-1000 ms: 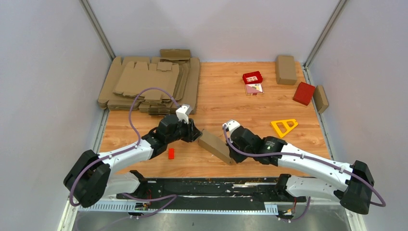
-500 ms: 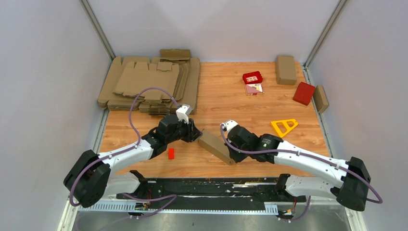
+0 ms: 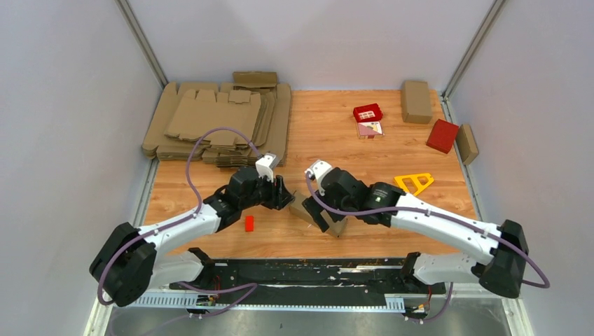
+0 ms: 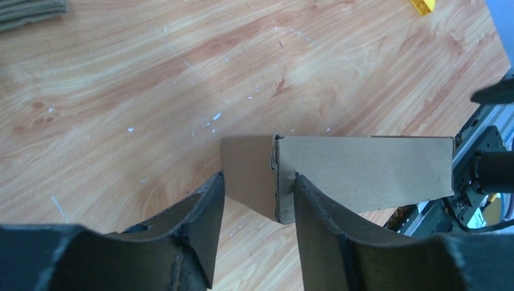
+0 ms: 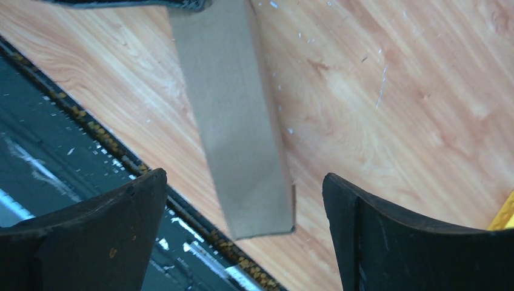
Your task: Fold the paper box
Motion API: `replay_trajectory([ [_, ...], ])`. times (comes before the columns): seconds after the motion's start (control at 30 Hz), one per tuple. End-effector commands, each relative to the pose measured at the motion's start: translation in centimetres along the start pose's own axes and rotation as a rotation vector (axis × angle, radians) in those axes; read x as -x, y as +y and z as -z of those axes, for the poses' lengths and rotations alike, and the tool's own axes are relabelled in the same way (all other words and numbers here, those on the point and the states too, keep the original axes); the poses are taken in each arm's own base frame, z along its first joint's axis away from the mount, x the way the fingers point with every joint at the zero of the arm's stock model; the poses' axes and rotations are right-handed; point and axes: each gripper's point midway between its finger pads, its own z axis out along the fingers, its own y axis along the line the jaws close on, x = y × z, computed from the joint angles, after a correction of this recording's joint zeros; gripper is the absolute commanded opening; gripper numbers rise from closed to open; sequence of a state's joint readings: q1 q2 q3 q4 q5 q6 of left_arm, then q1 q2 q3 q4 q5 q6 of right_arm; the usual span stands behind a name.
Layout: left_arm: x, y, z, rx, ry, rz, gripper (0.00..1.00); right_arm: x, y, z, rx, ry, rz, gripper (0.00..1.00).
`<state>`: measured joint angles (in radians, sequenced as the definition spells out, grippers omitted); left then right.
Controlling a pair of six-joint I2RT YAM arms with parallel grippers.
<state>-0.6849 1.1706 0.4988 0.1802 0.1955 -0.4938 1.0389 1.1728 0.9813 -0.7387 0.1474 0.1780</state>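
The paper box (image 3: 338, 227) is a small oblong brown carton lying slantwise near the table's front edge. Much of it is covered by my right arm in the top view. My left gripper (image 3: 285, 198) is at its far-left end. In the left wrist view the box's (image 4: 363, 170) corner stands between the parted fingers of the left gripper (image 4: 257, 177), the left fingertip (image 4: 215, 185) at its edge. My right gripper (image 3: 320, 217) reaches down over the box's middle. In the right wrist view that gripper (image 5: 242, 176) is wide open, the box (image 5: 236, 139) between its fingers with gaps either side.
A stack of flat cardboard sheets (image 3: 217, 122) lies at the back left. Two red boxes (image 3: 368, 112) (image 3: 443, 135), two folded brown cartons (image 3: 416, 101) (image 3: 466, 143) and a yellow triangular frame (image 3: 413, 183) sit at the right. A small red piece (image 3: 249, 223) lies below the left arm.
My right gripper went from shut to wide open and swung left over the box. The left gripper's fingers have spread wider at the box's end.
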Motion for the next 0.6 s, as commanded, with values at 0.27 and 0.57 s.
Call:
replay_trajectory([
  [0.27, 2.3, 1.2, 2.8, 0.075, -0.078, -0.061, 0.61, -0.5, -0.8, -7.5, -0.070, 0.215, 0.247, 0.97],
  [0.57, 2.6, 4.0, 4.7, 0.203, -0.166, -0.102, 0.61, 2.6, -3.6, -6.8, -0.227, 0.133, 0.236, 0.45],
])
